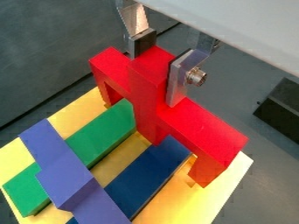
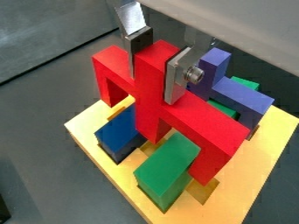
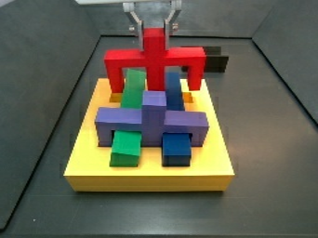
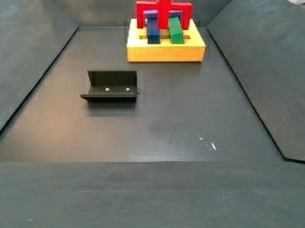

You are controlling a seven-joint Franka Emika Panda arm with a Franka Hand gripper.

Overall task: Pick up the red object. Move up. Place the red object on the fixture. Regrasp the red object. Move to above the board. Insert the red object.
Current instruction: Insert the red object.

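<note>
Dark grey flooring [image 4: 155, 134] fills a walled work area, seen from two fixed cameras and two wrist cameras. Largest on it is the board [image 3: 149, 172], a thick yellow square slab, which in a side view sits at the far end of the floor [image 4: 167, 52]. Set into the board are a green block [image 3: 126, 147] and a blue block [image 3: 178, 147], lying side by side as long bars, with a purple cross-shaped block [image 3: 152, 119] laid across them. Standing over the end of the board beyond the purple block is the red object [image 3: 152, 63], a bridge-shaped piece whose bar sits level with its two legs pointing down toward the board (whether the legs are fully seated in their slots cannot be told). In both wrist views its centre stub rises upward from the bar [image 1: 149, 83] [image 2: 152, 83]. The gripper [image 3: 152, 23] comes down from above and its flat silver fingers [image 1: 184, 77] pinch that stub from either side, the pads pressed against the red faces. The fixture [image 4: 111, 86], a small dark bracket on a base plate, stands alone well apart from the board in a side view; it also shows just behind the red object [image 3: 217, 63].
</note>
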